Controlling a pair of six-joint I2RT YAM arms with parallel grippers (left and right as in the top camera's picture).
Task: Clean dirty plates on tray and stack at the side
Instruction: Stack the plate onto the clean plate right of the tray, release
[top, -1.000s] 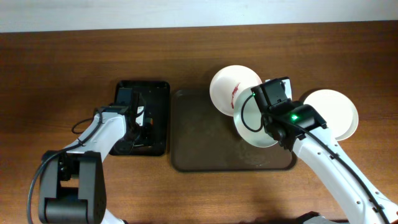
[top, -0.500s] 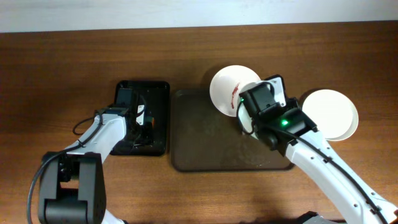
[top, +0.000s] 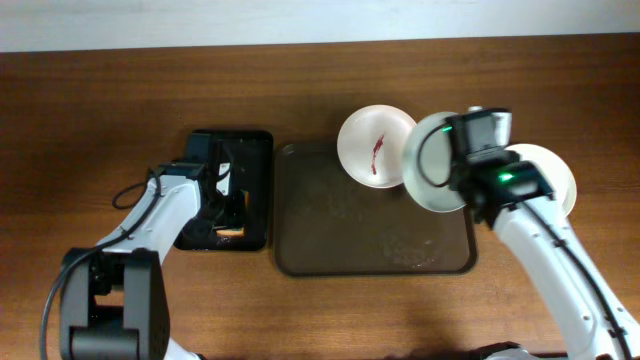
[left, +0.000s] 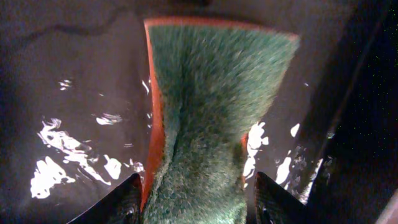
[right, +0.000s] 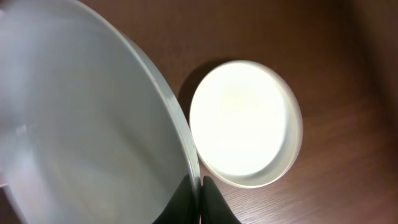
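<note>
Left zone: the black basin (top: 255, 140) stands on the table (top: 100, 100) just beside the left edge of the brown tray (top: 330, 255). The left gripper (left: 196, 205) is inside the basin, its fingers closed on a green sponge (left: 214, 106) with an orange edge. The sponge bulges outward between the two fingers. The wet basin floor shows glints around it. This arm has moved very little compared with half a second earlier.

Centre zone: the dirty plate (top: 375, 147) lies over the middle of the tray's upper edge, with a red smear across its face. Half a second ago the right arm covered its right part. That part is now almost fully exposed.

Right zone: the right gripper (right: 199, 200) pinches the rim of the held plate (top: 428, 175) with both fingers closed on the edge. The held plate is tilted and raised over the tray's right edge. In the overhead view it overlaps the right margin of the dirty plate. One second ago it hung lower over the tray's right side. It has since shifted up and to the right, toward the clean plate (right: 245, 121). The clean plate rests flat on the table, off the tray to the right. In the wrist view, its left rim appears just beside the edge of the held plate.
</note>
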